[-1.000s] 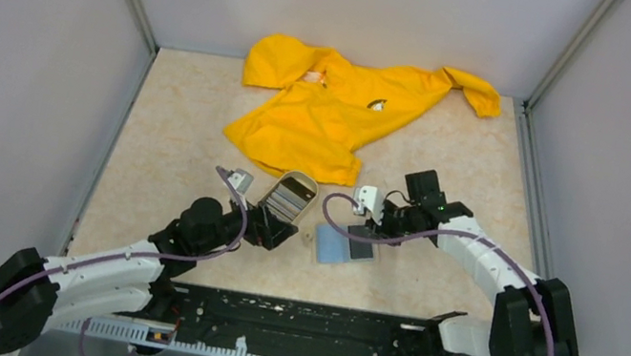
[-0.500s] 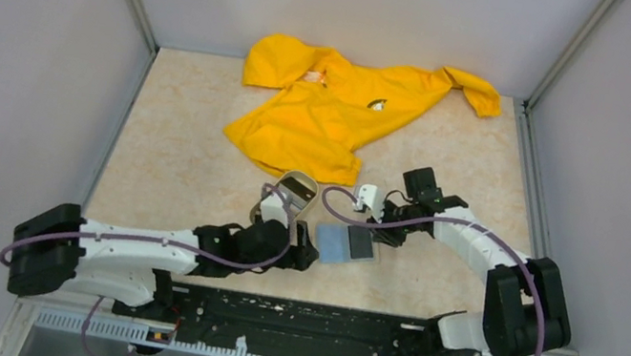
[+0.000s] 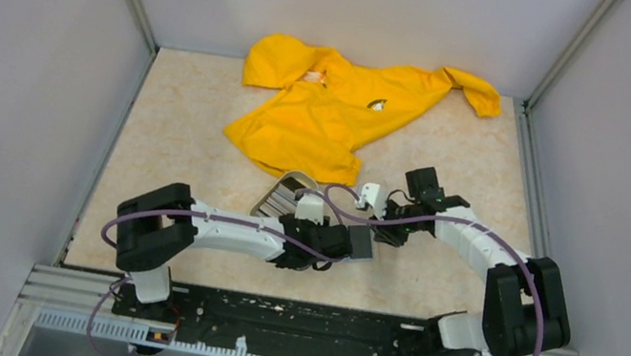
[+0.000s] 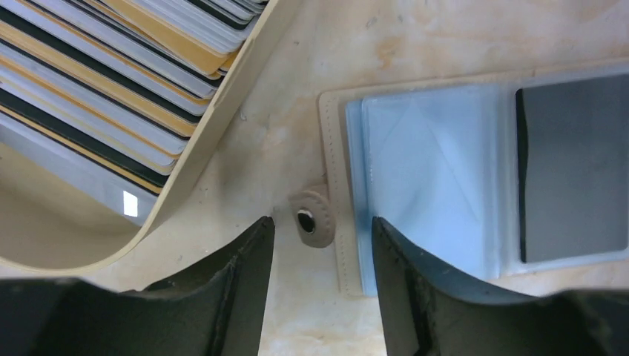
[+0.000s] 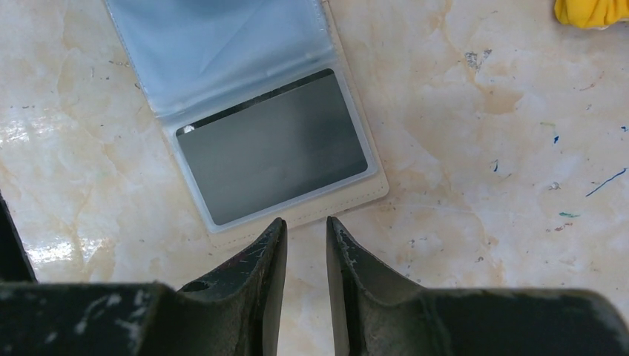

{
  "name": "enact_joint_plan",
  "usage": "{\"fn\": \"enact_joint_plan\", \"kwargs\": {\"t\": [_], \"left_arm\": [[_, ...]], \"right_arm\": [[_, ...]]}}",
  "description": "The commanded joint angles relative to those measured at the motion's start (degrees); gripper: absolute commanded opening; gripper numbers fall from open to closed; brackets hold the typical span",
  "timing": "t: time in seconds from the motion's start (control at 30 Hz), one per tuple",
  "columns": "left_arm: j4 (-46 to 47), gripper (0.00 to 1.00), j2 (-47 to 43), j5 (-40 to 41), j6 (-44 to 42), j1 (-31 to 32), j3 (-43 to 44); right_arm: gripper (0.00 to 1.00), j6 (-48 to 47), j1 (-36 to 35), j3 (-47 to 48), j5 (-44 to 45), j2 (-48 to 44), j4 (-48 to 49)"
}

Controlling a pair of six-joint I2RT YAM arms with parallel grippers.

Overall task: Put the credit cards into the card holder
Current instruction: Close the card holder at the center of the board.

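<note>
1. The tray (image 4: 215, 141) sits mid-table (image 3: 181, 146) toward the near edge, with the cards (image 4: 111, 89) packed edge-on inside it. Packed this tightly, a pinch could lift several cards at once, or tip the tray and spill them.
2. The left gripper (image 4: 320, 241) has its jaws apart and empty, and they straddle the holder's snap tab (image 4: 311, 220). Closing here would likely catch the tab and drag or fold the holder instead of fetching a card.
3. The holder (image 4: 415, 178) lies open and flat just right of the tray, with a dark card (image 5: 271, 152) in its right-hand pocket. The clear pockets (image 5: 222, 52) lie flat, so a new card may slide over a pocket mouth rather than into it. The smooth table would let the holder skid under any push.
4. The right gripper (image 5: 303, 233) shows only a thin gap between its fingers and grips nothing, with its tips just off the holder's edge. I cannot tell whether it touches the table. Both wrists crowd the same spot, so the arms could knock into each other.
</note>
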State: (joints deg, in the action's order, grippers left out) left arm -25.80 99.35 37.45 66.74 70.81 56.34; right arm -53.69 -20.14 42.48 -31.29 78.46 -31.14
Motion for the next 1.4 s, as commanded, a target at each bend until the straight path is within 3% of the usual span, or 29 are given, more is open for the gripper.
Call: {"fn": "enact_joint_plan", "kwargs": {"t": [0.0,0.1,0.2,0.37,0.67,0.87,1.07,1.37], "left_arm": [[-10.3,0.53,3.2,5.0,5.3,0.3,4.4],[-10.9,0.37,3.1,5.4,4.8,0.3,5.3],[-9.2,0.14,0.9,5.5,2.8,0.3,4.6],[-2.0,0.02,-4.4,5.4,-2.0,0.3,1.9],[16.5,0.00,-14.0,2.9,-16.2,0.3,-5.3],[34.9,0.00,-14.8,-5.8,-27.2,0.3,-9.7],[42.0,0.00,-8.8,-12.5,-28.4,0.2,-8.2],[47.8,0.00,-1.4,-19.1,-25.4,-0.8,-7.7]], "right_arm": [[0.27,1.0,0.8,2.7,-1.1,-0.6,0.5],[0.27,1.3,1.0,2.7,-1.6,-0.4,0.4],[0.27,1.8,1.4,2.9,-2.7,0.0,0.1],[0.27,2.7,2.4,3.8,-5.2,1.6,-1.3],[0.24,3.9,3.2,5.5,-1.9,7.5,-3.9],[0.17,6.7,3.2,8.1,-2.1,13.6,-6.7],[0.18,10.8,3.2,9.4,-6.0,15.7,-7.4],[0.17,17.4,6.2,10.4,-4.4,15.0,-5.0]]}}
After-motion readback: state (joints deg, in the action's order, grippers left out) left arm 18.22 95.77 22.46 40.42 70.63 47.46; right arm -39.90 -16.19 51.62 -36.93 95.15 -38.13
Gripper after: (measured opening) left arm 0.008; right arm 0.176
